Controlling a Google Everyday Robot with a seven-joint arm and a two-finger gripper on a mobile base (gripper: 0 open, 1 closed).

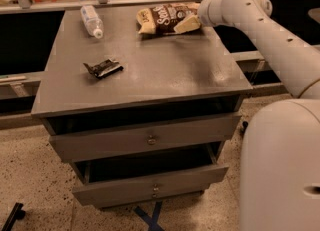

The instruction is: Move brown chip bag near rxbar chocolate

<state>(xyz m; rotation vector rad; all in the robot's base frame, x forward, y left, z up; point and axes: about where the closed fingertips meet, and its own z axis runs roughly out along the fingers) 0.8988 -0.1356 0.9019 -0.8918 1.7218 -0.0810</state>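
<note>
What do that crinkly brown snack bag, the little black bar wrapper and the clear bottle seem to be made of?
The crinkly brown chip bag, by the robot's gripper at the back right of the grey table, looks like glossy plastic film: it creases and glints. The small black bar wrapper seems similar film, with crimped ends. The clear water bottle looks like thin transparent plastic, white-capped.

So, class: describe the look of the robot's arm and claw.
The arm is smooth, thick white tubing with a row of small dark dots; no cables show. The claw, at the right end of the brown chip bag, is a cream wedge.
</note>
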